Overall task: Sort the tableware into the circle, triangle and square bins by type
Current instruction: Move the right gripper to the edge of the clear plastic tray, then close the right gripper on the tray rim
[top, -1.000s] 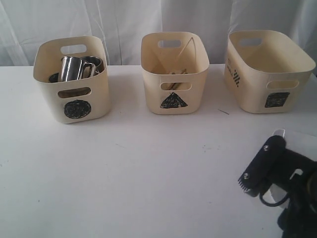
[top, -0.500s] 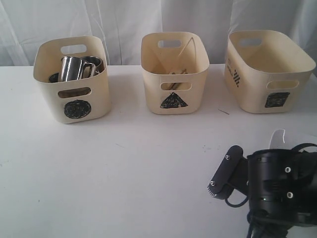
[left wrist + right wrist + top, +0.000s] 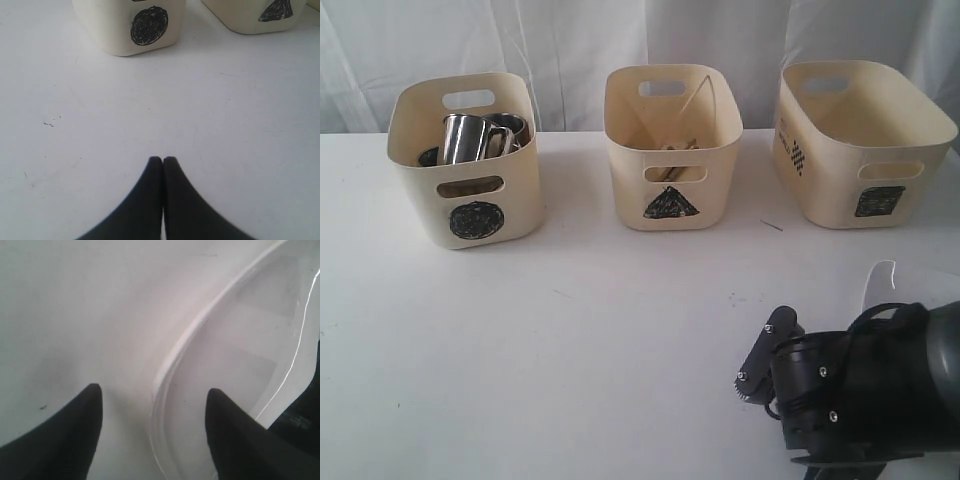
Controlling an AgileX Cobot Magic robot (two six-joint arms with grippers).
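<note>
The clear plate (image 3: 879,276) lies on the white table at the front right, mostly hidden behind my right arm (image 3: 860,395). In the right wrist view my right gripper (image 3: 154,392) is open and straddles the clear plate's rim (image 3: 172,365), one fingertip outside on the table, the other over the plate. The circle bin (image 3: 420,190) holds a steel mug (image 3: 467,138). A wooden chopstick (image 3: 698,100) leans inside the triangle bin (image 3: 630,190). The square bin (image 3: 830,190) stands far right. My left gripper (image 3: 163,160) is shut and empty above bare table, facing the circle bin (image 3: 115,35).
A white curtain hangs behind the three bins. The triangle bin's corner (image 3: 240,20) shows beside the circle bin in the left wrist view. A small dark mark (image 3: 772,225) lies on the table in front of the square bin.
My right arm has turned and swung left and down over the clear plate, covering more of it. The jaws stayed open. The bins and their contents have not moved.
</note>
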